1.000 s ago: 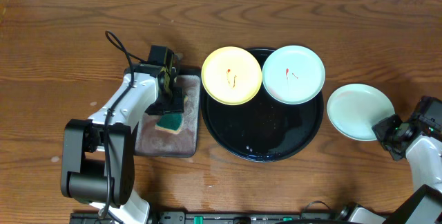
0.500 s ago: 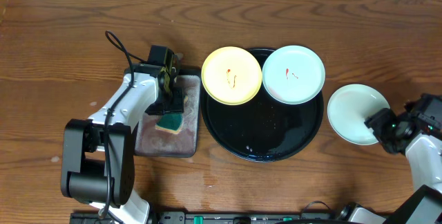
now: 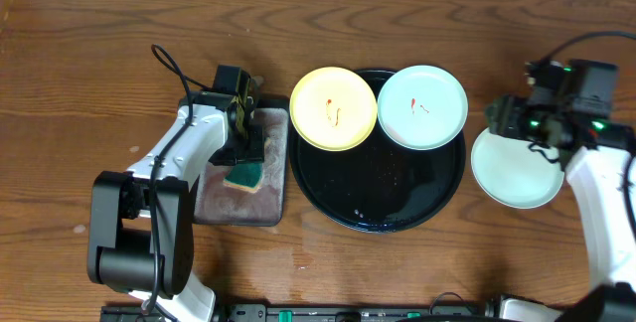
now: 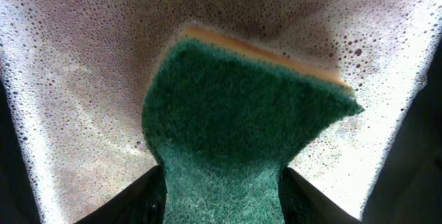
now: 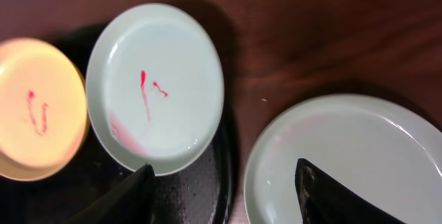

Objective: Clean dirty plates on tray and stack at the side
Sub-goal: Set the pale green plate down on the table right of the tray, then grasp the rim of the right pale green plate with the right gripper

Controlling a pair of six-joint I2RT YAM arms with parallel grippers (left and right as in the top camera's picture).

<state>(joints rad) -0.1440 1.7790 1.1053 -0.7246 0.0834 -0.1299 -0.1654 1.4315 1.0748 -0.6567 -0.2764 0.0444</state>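
Observation:
The black tray (image 3: pixel 383 198) holds a pale yellow plate (image 3: pixel 334 108) and a mint plate (image 3: pixel 422 106), both with red smears. The wrist view shows the same mint plate (image 5: pixel 155 86) and yellow plate (image 5: pixel 38 106). Another mint plate (image 3: pixel 517 166) lies on the table right of the tray and looks free of smears (image 5: pixel 359 155). My right gripper (image 3: pixel 494 121) hovers open over the gap between tray rim and that plate, holding nothing (image 5: pixel 224 196). My left gripper (image 3: pixel 246 158) is shut on a green sponge (image 4: pixel 235 134) over the foamy grey tray (image 3: pixel 214 208).
A black cable (image 3: pixel 169 64) loops over the table behind my left arm. The grey tray's foamy floor (image 4: pixel 83 79) fills the left wrist view. Bare wooden table (image 3: pixel 447 24) lies behind the black tray.
My right gripper opened, let go of the mint plate at the right, and moved away from the front edge toward the tray. The left arm has not moved.

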